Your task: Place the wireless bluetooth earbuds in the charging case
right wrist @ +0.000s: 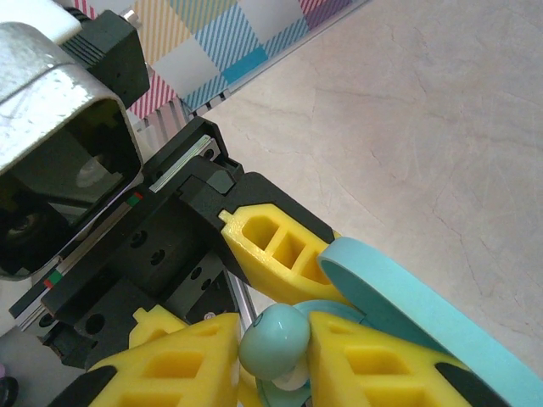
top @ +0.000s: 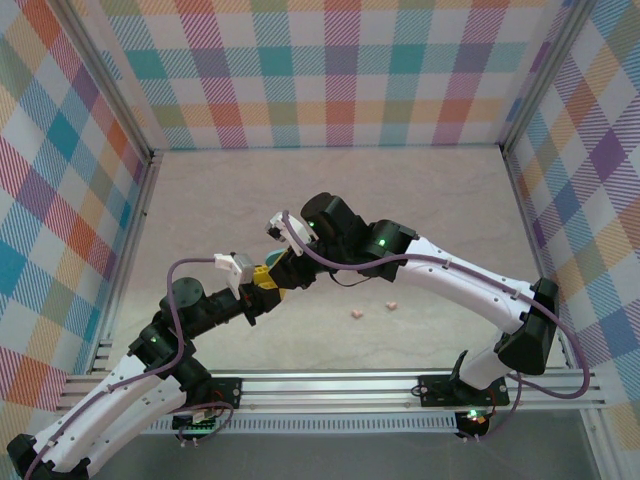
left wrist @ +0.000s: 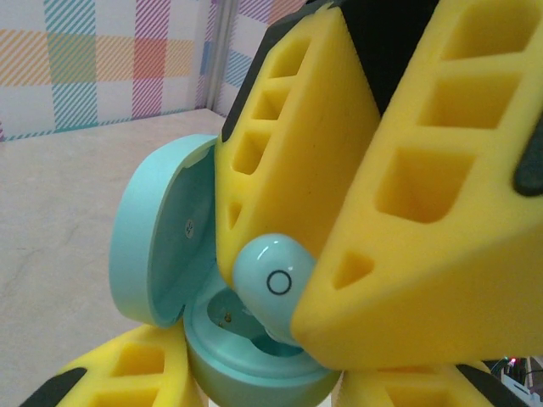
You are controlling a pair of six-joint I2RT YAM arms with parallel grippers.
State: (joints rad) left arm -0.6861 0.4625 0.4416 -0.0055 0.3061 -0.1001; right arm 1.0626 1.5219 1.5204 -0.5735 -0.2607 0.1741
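Far left and around the back: plaid walls in pastel checks, fencing a pale table. From the near left corner, reaching toward the middle: the left arm, white, with a purple cable. At its tip, the left gripper, clamped shut on the base of a light blue charging case, with yellow foam fingers pressed against either side of it. Held off the table, near the centre and a little left of it. Opened wide, with the lid swung out to the left in the left wrist view and the wells in the base uncovered.

Directly over the case, meeting it from the right: the right gripper, closed on a light blue earbud, pinched between its two yellow fingers. Earbud rounded and glossy, marked with a small dark ring, sitting at the mouth of a well, its low end dipping below the case's rim. Whether seated against the bottom, cannot tell.

Further right, lying loose on the table beneath the right arm: a pink earbud and, just to its right, a second pink earbud, near each other yet apart, well clear of both grippers. Along the near edge: a metal rail carrying both arm bases.
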